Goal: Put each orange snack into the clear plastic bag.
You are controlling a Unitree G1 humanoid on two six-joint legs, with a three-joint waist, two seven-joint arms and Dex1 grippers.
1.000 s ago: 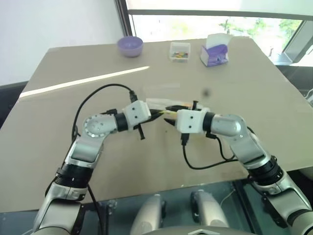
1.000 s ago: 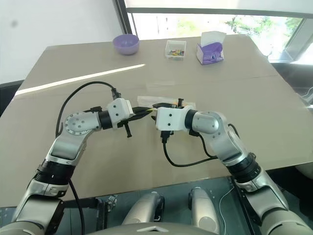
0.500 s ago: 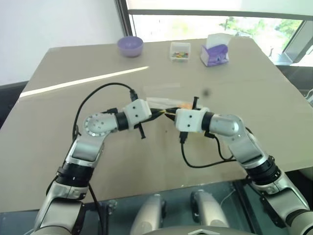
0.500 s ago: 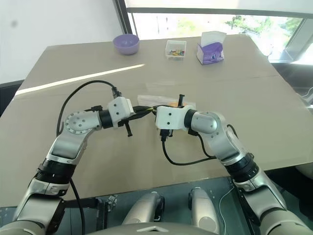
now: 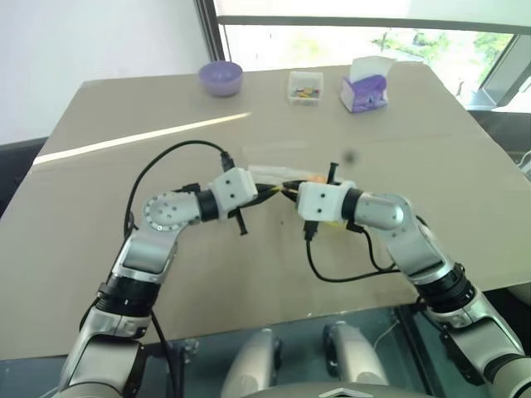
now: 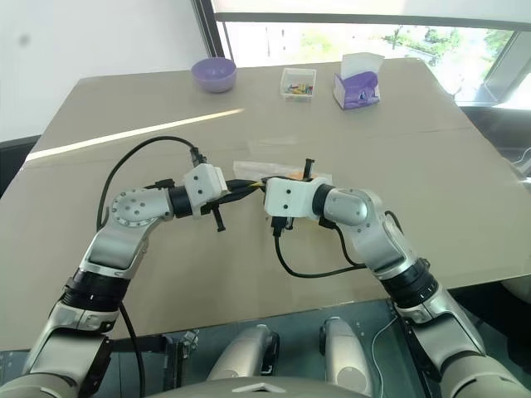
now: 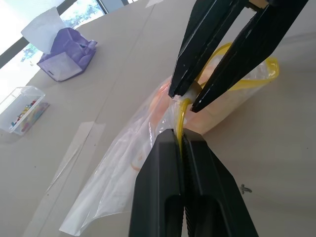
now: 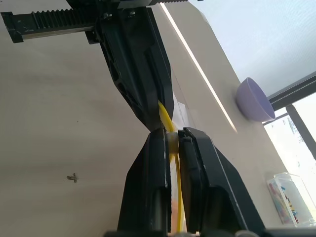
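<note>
You have one clear plastic bag (image 7: 118,182) mid-surface, one orange snack (image 7: 165,101) inside it, two hands, left hand (image 5: 278,191) and right hand (image 5: 286,191), one purple bowl (image 5: 221,78) far left, one small clear box (image 5: 304,86), one tissue box (image 5: 363,88) far right.

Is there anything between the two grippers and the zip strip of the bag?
Only the zip's small pale slider, at the right gripper. The left gripper pinches the yellow zip strip of the clear plastic bag directly; the right gripper pinches the slider.

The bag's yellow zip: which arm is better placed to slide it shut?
Probably the right. The left tool pinches the yellow zip strip and the right tool its slider, side by side, but its open stretch lies beyond the right tool; the left can anchor.
</note>
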